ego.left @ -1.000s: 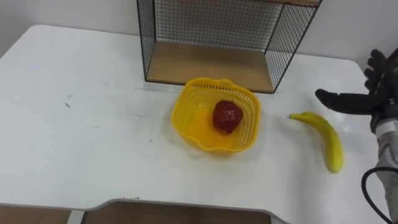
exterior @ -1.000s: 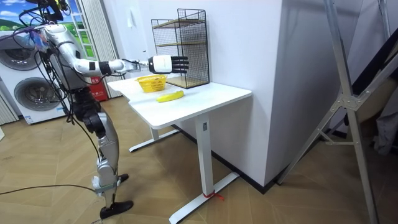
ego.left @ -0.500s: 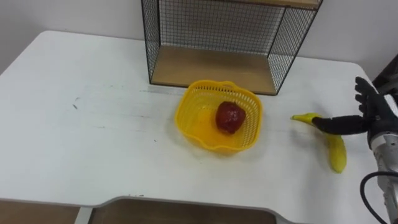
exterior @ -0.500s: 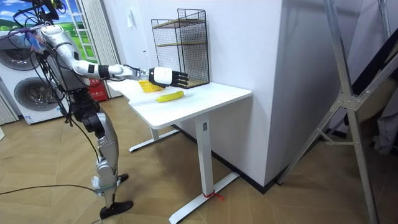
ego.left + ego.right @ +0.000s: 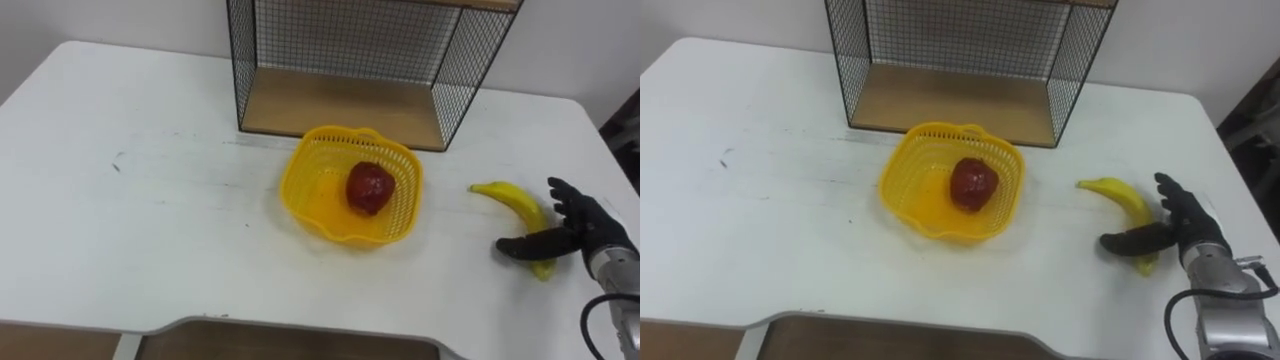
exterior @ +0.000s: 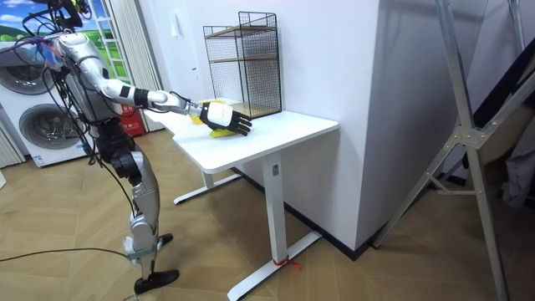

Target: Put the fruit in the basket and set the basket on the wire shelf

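Observation:
A yellow plastic basket (image 5: 350,187) (image 5: 947,183) stands mid-table with a red apple (image 5: 368,188) (image 5: 971,184) inside it. To its right a banana (image 5: 518,204) (image 5: 1124,203) lies on the white table. My right hand (image 5: 578,228) (image 5: 1180,224) has come down over the banana's near end, fingers spread behind it and thumb stretched along its front side, not closed round it. Behind the basket stands the black wire shelf (image 5: 350,60) (image 5: 960,60) with a wooden floor. In the room view my right hand (image 6: 226,116) reaches out over the table.
The white table (image 5: 150,200) has bare room left of the basket and along its front edge. Its right edge runs close to the banana. In the room view I stand at the table's long front side, washing machines (image 6: 33,117) behind me.
My right hand has dropped from above the table's right side down onto the banana, its thumb now at the near end. Basket and apple have not moved.

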### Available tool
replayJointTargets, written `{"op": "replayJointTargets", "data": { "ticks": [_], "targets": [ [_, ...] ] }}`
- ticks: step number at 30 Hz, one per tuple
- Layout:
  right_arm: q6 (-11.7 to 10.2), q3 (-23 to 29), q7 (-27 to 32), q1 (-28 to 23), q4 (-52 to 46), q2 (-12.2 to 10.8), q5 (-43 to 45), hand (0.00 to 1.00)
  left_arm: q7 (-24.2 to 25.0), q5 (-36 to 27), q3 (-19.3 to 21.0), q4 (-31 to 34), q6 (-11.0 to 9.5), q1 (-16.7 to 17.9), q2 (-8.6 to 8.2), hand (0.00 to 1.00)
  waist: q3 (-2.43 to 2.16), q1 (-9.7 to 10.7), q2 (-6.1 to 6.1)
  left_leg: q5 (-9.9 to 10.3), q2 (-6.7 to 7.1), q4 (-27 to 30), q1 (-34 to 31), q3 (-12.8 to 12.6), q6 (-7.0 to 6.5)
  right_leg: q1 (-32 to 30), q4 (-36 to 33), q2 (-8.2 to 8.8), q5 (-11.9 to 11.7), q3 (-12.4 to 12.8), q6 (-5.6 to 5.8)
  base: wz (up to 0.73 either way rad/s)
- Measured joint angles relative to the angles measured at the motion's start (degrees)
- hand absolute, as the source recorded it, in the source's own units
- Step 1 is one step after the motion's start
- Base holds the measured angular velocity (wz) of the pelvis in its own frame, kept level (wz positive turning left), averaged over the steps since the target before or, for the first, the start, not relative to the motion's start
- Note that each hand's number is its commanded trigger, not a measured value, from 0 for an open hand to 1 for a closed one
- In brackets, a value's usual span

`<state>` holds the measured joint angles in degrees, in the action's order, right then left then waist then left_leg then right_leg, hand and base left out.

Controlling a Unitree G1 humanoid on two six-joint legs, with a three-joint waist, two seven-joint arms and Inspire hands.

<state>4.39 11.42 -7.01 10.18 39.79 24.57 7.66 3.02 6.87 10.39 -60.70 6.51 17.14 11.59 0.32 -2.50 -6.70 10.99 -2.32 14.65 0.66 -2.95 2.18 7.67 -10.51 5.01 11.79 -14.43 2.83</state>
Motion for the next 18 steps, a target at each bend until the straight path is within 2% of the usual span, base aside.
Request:
{"op": "replayJointTargets", "data": {
  "ticks": [5, 9, 18],
  "targets": [
    [0.0, -0.1, 0.0, -0.1, 0.8, 0.0, 1.2, 0.00, 0.0, 0.1, 0.2, -0.1, 0.0, 0.1, 0.03, 0.00, 0.13, 0.1, 0.11, 0.1, 0.01, 0.8, -0.2, 0.6, -0.02, 0.5, 0.1, -0.01, 0.0, -0.7, -0.01, 0.07],
    [-0.9, -0.1, -0.1, -0.1, 2.4, 0.0, 3.2, 0.00, -0.1, 0.0, 0.2, -0.2, 0.0, 0.2, 0.03, 0.00, -0.29, -0.2, 0.63, 0.1, 0.04, 0.7, 0.1, 0.7, -0.02, 0.9, 0.7, -0.12, 0.0, -0.6, -0.02, 0.02],
    [-2.0, 0.0, -0.7, -0.5, 2.9, 0.0, 4.0, 0.00, -0.1, 0.1, 0.7, -0.2, -0.3, 0.0, 0.19, 0.00, -0.37, -0.4, 0.96, 0.1, 0.06, 0.6, 0.6, 0.7, -0.02, 1.5, 0.8, -0.15, 0.0, -0.6, -0.04, 0.00]
  ]
}}
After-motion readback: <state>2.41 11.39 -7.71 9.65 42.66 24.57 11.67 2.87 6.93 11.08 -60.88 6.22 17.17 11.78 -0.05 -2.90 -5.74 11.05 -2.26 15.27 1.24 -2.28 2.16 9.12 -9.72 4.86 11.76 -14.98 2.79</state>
